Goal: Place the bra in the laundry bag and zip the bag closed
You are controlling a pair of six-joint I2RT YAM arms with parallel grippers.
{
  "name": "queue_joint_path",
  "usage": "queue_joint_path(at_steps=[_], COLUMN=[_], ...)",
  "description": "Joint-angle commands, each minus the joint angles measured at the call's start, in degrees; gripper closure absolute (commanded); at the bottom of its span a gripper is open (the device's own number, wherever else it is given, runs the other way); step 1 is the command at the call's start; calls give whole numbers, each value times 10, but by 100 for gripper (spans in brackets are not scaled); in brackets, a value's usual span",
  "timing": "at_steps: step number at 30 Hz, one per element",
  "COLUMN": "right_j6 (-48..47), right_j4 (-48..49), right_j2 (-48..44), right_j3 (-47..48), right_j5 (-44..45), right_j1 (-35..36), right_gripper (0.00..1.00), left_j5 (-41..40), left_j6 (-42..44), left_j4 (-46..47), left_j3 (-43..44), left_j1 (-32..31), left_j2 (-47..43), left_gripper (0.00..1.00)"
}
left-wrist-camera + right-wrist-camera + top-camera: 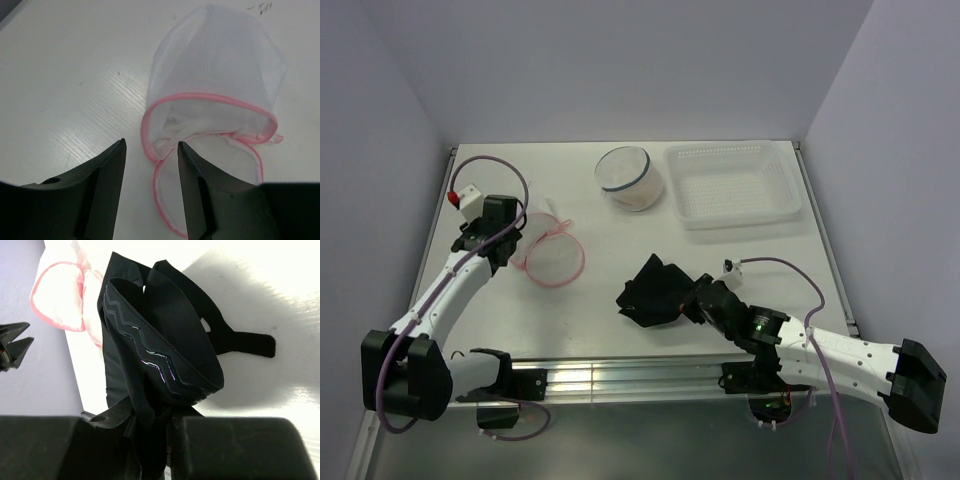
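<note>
right pincer (155, 422): narrow, i am clamping a bunched fold of the black bra (165, 340), mid-table, well apart from the bag.
left pincer (151, 165): standing half open, gripping nothing.
risk: loose straps are dangling but clear of the pink rim; the unheld mouth may be collapsing.
laundry bag (215, 65): lying unzipped, holding no bra.
basket (735, 218): showing nothing inside.
round tub (620, 188): holding something pale, cannot tell what.

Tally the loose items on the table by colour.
Black: 1, the bra
White with pink trim: 1, the laundry bag
White: 2, the basket and the round container
Total: 4
</note>
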Motion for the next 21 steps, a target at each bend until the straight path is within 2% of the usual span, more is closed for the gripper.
queue_joint_path(at_steps=[1,10,21], right_j6=[-10,-14,-15], right_j4=[30,35,30], right_j2=[-3,-12,-40], right_j3=[18,19,5], right_j5=[2,-5,-5], right_j1=[-4,-4,-5], right_gripper=[99,99,98], left_j5=[46,88,48], left_j6=[12,36,40], left_j4=[25,80,104], left_j3=[14,29,49], left_j1=[26,53,64], left_j2=[-4,76,146], left_gripper=[48,47,47])
